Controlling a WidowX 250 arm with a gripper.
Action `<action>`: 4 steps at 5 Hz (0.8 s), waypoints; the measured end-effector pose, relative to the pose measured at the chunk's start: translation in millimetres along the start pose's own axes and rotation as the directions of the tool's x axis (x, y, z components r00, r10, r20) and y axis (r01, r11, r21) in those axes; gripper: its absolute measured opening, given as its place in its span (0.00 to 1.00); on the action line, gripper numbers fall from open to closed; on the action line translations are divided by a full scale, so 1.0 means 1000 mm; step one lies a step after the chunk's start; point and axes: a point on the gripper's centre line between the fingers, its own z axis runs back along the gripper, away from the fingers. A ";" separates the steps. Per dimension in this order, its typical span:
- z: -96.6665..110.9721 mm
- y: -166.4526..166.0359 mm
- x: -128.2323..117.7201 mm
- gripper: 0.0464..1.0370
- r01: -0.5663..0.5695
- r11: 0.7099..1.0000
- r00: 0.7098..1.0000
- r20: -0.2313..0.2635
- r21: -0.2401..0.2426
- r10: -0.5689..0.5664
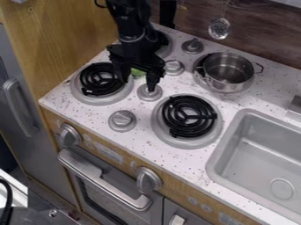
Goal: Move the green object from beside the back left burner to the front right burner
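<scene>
- One black-coiled burner [101,79] sits well to the left of the pot, its silver rim close to the claw; any sideways shift that way looks best kept small, so the coils aren't bumped.
- A round silver knob [122,119] stands on the speckled desk [132,139], left of the pot and nearer the camera, apart from the claw.
- The claw [138,81] hangs low to the left of the pot, its two fingers spread. At this height, slow and mostly vertical motion seems wise.
- The green thing [138,72], left of the pot, shows in part in the gap between the fingers. I can't tell whether either finger touches it; centring on it before any squeeze should give an even grip.
- A second knob [150,94], also left of the pot, lies right by the right-hand fingertip in view, so that fingertip calls for the most care.
- Another burner [189,116] sits in front of the pot and to its left.
- The empty metal pot [226,72] rests upright, well apart from the claw.
</scene>
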 end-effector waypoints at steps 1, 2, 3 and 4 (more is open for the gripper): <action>-0.010 -0.002 -0.008 0.96 0.000 1.000 0.999 -0.035 -0.007 0.000; -0.026 -0.003 -0.008 0.96 -0.031 0.999 0.999 -0.030 -0.041 0.030; -0.042 -0.005 0.005 0.96 0.064 0.987 0.998 0.034 -0.148 -0.059; -0.063 0.007 0.031 0.96 0.028 0.989 0.998 0.063 -0.142 -0.019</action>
